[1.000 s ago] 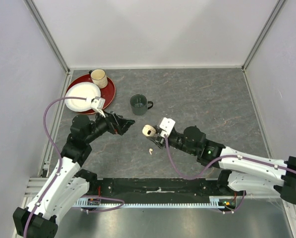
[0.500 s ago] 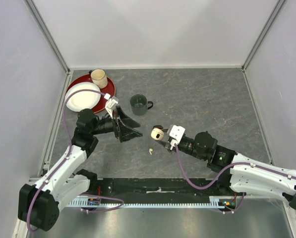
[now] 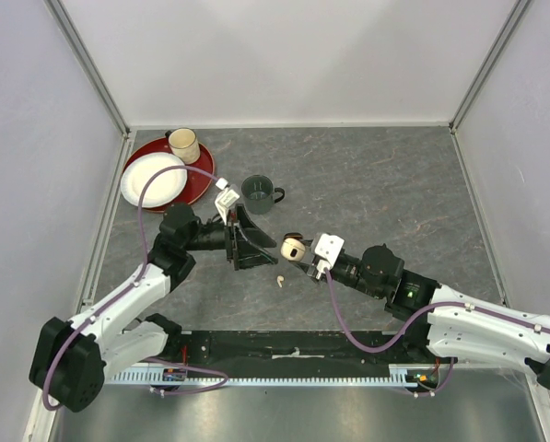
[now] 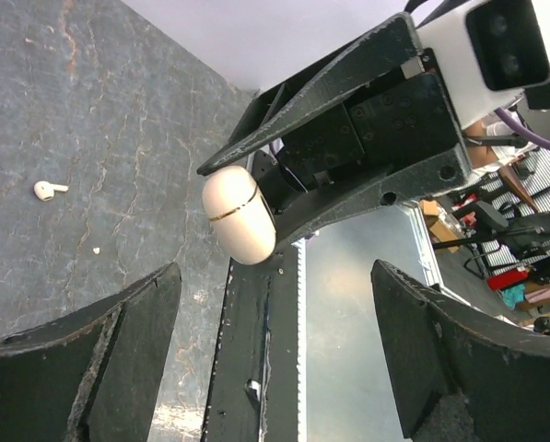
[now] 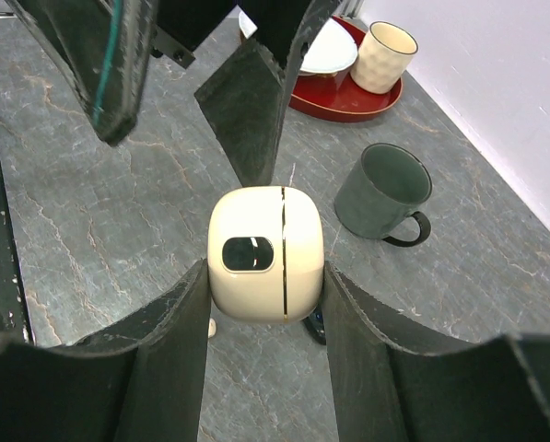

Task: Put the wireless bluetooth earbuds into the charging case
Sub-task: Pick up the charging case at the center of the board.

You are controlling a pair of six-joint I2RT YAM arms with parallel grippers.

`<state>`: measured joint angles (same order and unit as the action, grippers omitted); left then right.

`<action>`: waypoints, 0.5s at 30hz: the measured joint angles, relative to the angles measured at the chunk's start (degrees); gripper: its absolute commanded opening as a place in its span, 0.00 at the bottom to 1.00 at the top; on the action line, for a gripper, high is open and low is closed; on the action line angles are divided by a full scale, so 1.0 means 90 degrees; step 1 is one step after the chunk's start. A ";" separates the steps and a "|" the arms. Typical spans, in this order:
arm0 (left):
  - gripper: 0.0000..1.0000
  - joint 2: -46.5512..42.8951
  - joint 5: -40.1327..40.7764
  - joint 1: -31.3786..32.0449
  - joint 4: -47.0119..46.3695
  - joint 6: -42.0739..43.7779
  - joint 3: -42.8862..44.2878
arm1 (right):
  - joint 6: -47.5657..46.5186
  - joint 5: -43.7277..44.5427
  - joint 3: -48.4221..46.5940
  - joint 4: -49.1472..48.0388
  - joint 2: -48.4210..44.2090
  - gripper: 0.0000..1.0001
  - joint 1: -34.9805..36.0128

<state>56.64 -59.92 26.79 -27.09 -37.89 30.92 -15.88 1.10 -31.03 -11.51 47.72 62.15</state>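
Observation:
My right gripper [image 5: 265, 276] is shut on the cream charging case [image 5: 265, 253] and holds it, lid closed, above the table [image 3: 295, 249]. My left gripper [image 3: 252, 241] is open and empty just left of the case, its fingers [image 5: 247, 101] facing it. In the left wrist view the case [image 4: 239, 215] shows ahead of the open gripper [image 4: 275, 313]. One white earbud [image 3: 280, 279] lies on the table below the case; it also shows in the left wrist view [image 4: 46, 190]. A small dark piece [image 5: 313, 327], maybe a black earbud, lies partly hidden under the case. The other earbuds are out of view.
A green mug [image 3: 258, 193] stands behind the grippers, also seen in the right wrist view [image 5: 385, 193]. A red plate [image 3: 199, 180] at the back left carries a white plate [image 3: 153, 179] and a cream cup [image 3: 183, 145]. Walls enclose the table.
My left gripper has swung right, close up to the case, and is starting to close. My right gripper drew back to the right with the case a second ago and has held still since.

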 measured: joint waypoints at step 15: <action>0.67 0.0908 0.0804 0.0811 0.0097 0.0005 0.0481 | 0.0015 -0.0002 0.0068 -0.0175 0.0017 0.12 0.0000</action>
<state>64.82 -52.69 34.09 -26.22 -37.85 35.24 -15.75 1.08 -30.41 -13.08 47.88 62.15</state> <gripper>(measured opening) 0.733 0.534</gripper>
